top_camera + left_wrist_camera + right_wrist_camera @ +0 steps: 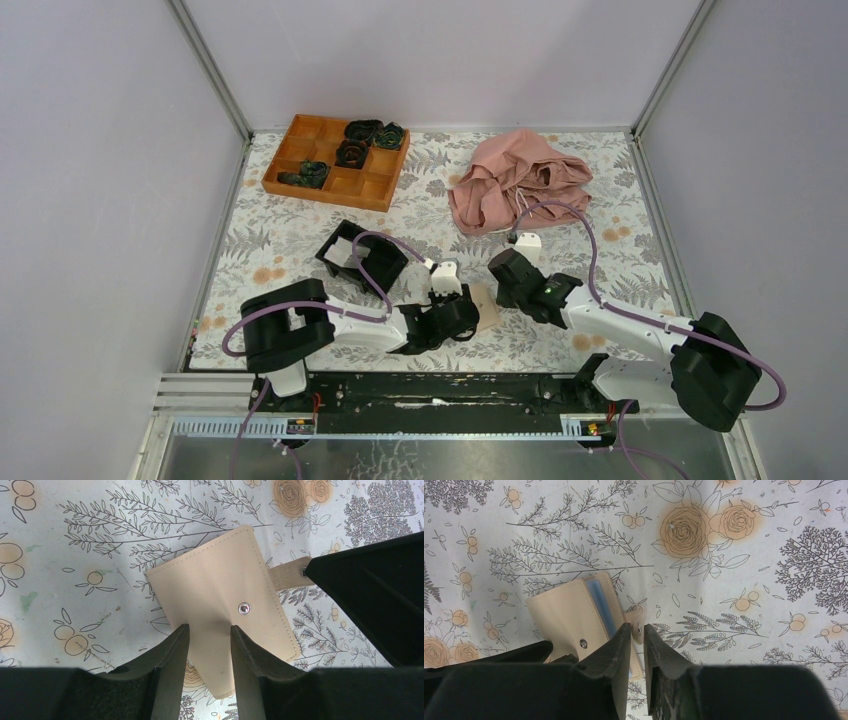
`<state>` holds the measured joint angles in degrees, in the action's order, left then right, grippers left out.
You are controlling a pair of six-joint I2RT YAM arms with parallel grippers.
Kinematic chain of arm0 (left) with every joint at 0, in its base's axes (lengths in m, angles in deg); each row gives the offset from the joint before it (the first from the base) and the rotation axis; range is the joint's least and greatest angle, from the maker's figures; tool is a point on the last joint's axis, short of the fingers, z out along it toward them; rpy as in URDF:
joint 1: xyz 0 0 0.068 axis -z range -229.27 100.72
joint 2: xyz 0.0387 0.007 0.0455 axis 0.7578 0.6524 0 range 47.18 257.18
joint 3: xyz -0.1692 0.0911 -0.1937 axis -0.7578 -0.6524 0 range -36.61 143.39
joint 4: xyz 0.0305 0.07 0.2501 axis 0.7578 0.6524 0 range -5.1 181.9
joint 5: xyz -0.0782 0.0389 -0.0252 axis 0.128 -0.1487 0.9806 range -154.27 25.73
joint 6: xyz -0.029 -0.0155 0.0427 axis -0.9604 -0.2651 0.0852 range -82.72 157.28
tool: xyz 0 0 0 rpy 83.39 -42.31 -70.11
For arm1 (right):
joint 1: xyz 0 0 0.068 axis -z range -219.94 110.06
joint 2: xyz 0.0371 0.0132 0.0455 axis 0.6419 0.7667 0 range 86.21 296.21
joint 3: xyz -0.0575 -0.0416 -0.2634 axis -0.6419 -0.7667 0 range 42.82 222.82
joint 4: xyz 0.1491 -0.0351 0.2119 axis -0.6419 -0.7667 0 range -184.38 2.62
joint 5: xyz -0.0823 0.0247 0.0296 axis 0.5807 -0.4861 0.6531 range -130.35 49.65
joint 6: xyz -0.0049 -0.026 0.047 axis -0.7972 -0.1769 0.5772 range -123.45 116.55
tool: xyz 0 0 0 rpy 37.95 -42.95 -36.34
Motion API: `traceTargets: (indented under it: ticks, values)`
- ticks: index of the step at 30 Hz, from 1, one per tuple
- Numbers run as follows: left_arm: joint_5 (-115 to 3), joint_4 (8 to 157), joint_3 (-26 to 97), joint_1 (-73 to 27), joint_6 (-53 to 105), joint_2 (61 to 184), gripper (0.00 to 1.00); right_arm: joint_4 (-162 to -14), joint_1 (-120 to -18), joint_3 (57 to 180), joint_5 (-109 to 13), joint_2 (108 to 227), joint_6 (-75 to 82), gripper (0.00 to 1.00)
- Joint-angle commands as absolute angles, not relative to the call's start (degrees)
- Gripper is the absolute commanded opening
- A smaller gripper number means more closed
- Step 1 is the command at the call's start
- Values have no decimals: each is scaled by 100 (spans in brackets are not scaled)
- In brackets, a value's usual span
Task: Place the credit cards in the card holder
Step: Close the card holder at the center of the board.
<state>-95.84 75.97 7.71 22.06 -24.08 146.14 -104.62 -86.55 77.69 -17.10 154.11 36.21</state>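
The tan card holder (215,585) lies on the floral tablecloth between the two arms (487,305). My left gripper (210,628) is part open at its near end, and the leather bends up between the fingers. The holder's strap tab (287,575) runs to my right gripper (637,627), whose fingers stand close together on that tab. In the right wrist view the card holder (564,615) shows a blue strip (601,605) at its open edge; I cannot tell whether that is a credit card or the slot lining. No loose credit cards show clearly.
A black open box (360,258) with something pale inside sits just behind the left arm. An orange-brown compartment tray (300,165) holding dark items stands at the back left. A pink cloth (520,180) is heaped at the back right. Walls close in three sides.
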Motion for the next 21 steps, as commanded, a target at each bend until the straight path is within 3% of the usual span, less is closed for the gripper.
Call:
traceTargets:
  ticks: [1, 7, 13, 21]
  values:
    - [-9573, 8235, 718, 2277, -2344, 14798, 44, -10312, -8709, 7833, -1700, 15428, 3549, 21]
    - [-9546, 8226, 738, 2279, -2338, 14849, 44, -10306, -8707, 7807, -1752, 15435, 3529, 14]
    - [-9514, 8228, 796, 2277, -2303, 14921, 44, -10297, -8716, 7847, -1979, 15394, 3407, 0]
    - [-9471, 8038, 821, 2265, -2144, 14973, 44, -10431, -8828, 8063, -2101, 15347, 3263, 0]
